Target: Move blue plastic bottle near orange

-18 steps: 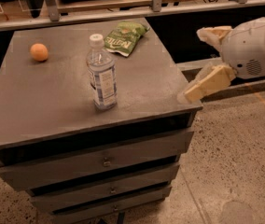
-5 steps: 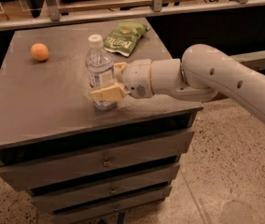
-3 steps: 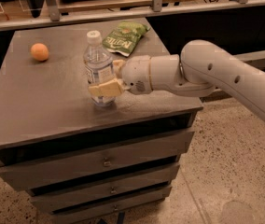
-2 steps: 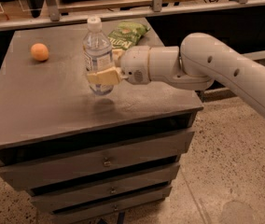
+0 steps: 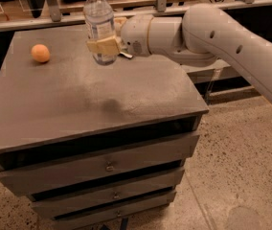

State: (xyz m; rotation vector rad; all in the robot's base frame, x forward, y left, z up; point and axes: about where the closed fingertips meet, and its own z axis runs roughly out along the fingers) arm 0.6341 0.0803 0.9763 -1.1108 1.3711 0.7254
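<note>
gripper (image 5: 103,45): pinching blue plastic bottle (image 5: 99,18) low on its body
bottle: upright in the jaws; clear of cabinet top (image 5: 141,95) (seemingly)
orange (image 5: 40,53): leftward of gripper in view; well apart

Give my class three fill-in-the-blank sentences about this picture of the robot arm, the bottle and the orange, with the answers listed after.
1. The end effector is shut on the bottle, whose cap is ____.
2. The orange rests on the cabinet, to the bottle's ____ in the picture.
3. The bottle hangs ____ the cabinet top, not touching it.

Missing words: white; left; above.
</note>
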